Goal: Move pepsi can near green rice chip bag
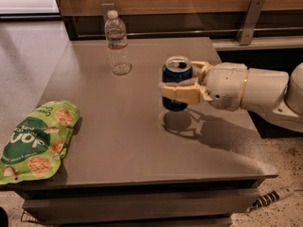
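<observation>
The pepsi can is dark blue with a silver top and hangs upright a little above the grey table, right of centre, casting a shadow below it. My gripper reaches in from the right and is shut on the can, with cream fingers clasped round its middle. The green rice chip bag lies flat at the table's front left corner, far to the left of the can.
A clear plastic water bottle stands upright at the back of the table, left of the can. A wooden wall panel with metal brackets runs behind. A cable lies on the floor at the lower right.
</observation>
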Action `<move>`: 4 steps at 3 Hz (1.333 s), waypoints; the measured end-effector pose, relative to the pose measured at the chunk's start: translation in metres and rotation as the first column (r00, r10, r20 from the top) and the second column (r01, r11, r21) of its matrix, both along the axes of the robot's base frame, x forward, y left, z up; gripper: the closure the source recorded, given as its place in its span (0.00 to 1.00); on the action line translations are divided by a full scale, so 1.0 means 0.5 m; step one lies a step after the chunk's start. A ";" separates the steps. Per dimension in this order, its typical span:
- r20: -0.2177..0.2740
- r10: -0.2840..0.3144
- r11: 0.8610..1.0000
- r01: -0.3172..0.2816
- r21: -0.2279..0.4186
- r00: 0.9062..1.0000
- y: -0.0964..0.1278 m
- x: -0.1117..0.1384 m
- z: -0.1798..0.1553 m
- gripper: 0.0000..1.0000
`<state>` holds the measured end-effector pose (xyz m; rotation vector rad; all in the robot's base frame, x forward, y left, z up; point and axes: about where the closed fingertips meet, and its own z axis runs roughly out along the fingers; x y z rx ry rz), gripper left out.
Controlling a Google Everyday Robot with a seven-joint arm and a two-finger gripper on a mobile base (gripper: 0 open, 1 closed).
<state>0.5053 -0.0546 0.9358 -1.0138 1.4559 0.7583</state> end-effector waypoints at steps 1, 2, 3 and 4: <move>-0.011 0.105 0.994 -0.105 0.026 0.994 0.078 -0.091 -0.028 1.00; -0.043 0.218 0.975 -0.216 0.052 0.975 0.163 -0.130 -0.058 1.00; -0.072 0.316 0.948 -0.310 0.076 0.946 0.233 -0.135 -0.097 1.00; -0.066 0.397 0.916 -0.391 0.088 0.915 0.291 -0.140 -0.123 1.00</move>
